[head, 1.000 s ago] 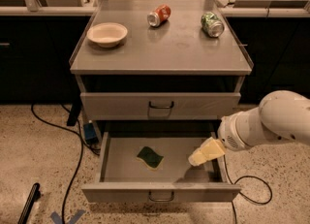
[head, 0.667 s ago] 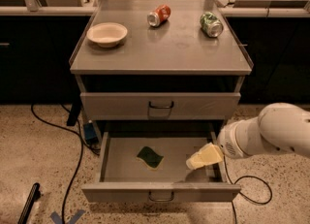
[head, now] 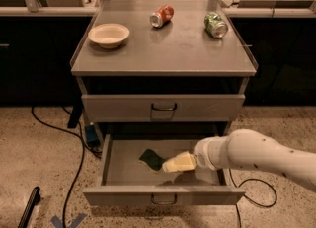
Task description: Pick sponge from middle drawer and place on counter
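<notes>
- Far left, a black cable (head: 74, 172) trails over the speckled floor beside the cabinet, out of the way.
- On the left of the counter (head: 173, 54) sits a white bowl (head: 108, 34), upright.
- Under the shut upper drawer (head: 123, 108), the middle drawer (head: 123, 195) stands pulled out towards the near side. The sponge (head: 150, 158) lies flat on its floor, green face up, a little left of centre and apart from the walls.
- I would judge the sponge light, soft and squashy, with a rough top that should not slip. A pinch across its short width at the middle looks best, and squeezing should not harm it.
- A red can (head: 162, 16) lies on its side at the far middle of the counter.
- The gripper (head: 178, 163) is down inside the drawer, just right of the sponge, with its pale tip at the sponge's right edge. I cannot tell if they touch, but the gripper is set wide.
- A green can (head: 216, 25) lies on its side far right. The 2 cans leave the near counter bare.
- The white arm (head: 261, 155) reaches in from the right.
</notes>
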`<act>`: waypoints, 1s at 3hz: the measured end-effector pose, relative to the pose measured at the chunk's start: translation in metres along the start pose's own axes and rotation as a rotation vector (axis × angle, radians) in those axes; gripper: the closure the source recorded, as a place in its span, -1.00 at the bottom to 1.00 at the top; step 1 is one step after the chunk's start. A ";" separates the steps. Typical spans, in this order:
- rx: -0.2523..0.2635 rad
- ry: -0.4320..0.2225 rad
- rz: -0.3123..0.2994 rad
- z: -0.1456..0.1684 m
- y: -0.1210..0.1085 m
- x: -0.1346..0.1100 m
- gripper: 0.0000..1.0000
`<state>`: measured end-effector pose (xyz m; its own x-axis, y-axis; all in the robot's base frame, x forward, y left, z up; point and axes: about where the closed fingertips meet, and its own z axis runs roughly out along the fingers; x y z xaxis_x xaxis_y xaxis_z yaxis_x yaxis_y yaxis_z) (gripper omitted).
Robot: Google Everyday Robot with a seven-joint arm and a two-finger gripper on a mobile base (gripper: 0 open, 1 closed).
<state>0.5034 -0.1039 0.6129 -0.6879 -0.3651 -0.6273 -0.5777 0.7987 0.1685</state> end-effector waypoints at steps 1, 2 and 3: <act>-0.044 -0.045 -0.024 0.052 0.011 -0.021 -1.00; -0.116 -0.056 -0.068 0.097 0.026 -0.037 -1.00; -0.121 -0.056 -0.061 0.102 0.025 -0.036 -1.00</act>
<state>0.5583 -0.0218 0.5623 -0.6262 -0.3817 -0.6798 -0.6691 0.7108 0.2172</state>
